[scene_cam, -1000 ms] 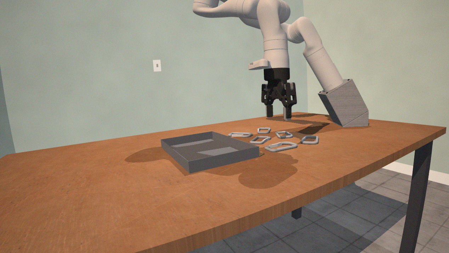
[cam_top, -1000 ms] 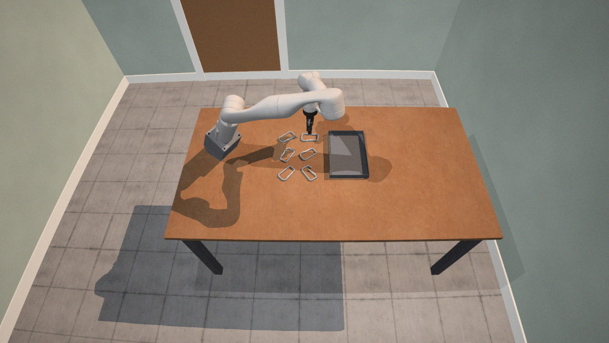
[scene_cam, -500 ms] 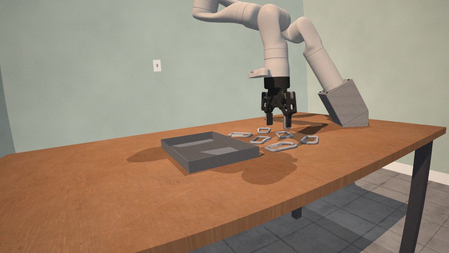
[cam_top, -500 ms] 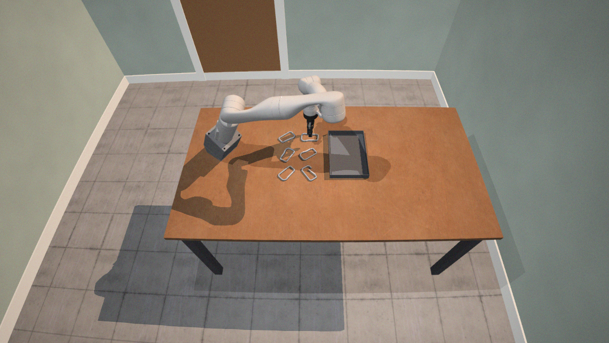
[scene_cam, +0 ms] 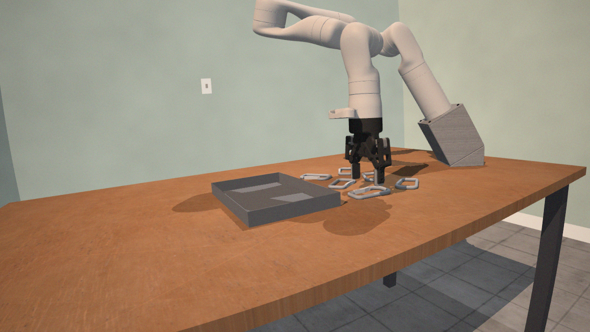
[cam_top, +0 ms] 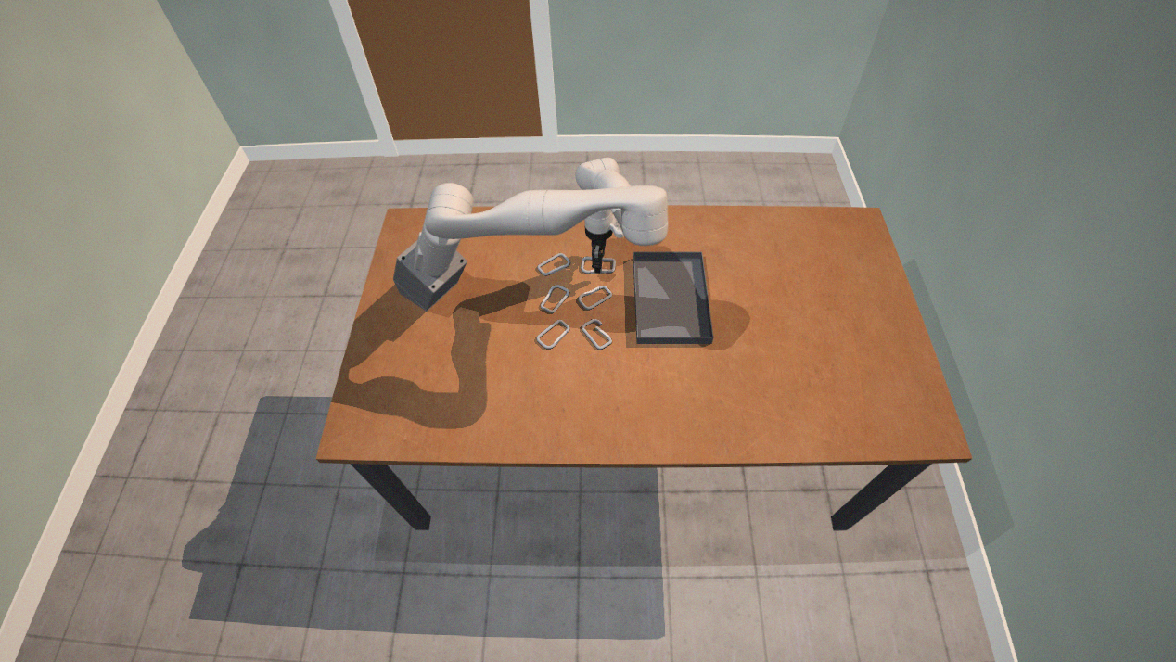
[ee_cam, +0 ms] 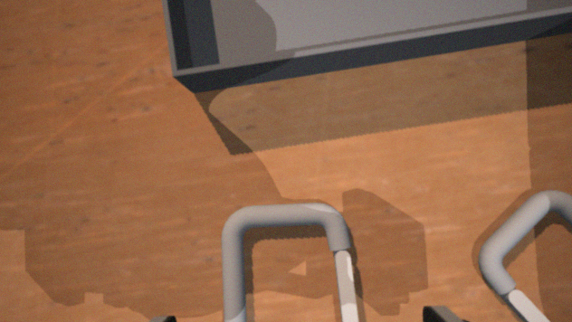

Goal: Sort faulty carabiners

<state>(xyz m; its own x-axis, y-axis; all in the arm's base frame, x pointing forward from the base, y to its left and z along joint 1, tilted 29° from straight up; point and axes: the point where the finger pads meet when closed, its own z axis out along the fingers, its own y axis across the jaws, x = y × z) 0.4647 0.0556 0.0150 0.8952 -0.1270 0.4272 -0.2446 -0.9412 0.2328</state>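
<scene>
Several grey carabiners lie on the wooden table in two columns to the left of the grey tray (cam_top: 671, 298). My gripper (cam_top: 598, 260) is open and empty. It hangs low over the back carabiner of the column next to the tray, fingers pointing down. In the side view the gripper (scene_cam: 367, 177) stands just over this carabiner (scene_cam: 368, 192). In the wrist view the carabiner (ee_cam: 285, 258) lies between my fingertips, its lighter gate on the right. A second carabiner (ee_cam: 519, 238) shows at the right edge. The tray (scene_cam: 274, 196) is empty.
The tray's corner (ee_cam: 195, 68) lies a short way beyond the carabiner under me. The arm's base (cam_top: 429, 277) is bolted at the table's back left. The other carabiners (cam_top: 594, 297) lie close together in front of my gripper.
</scene>
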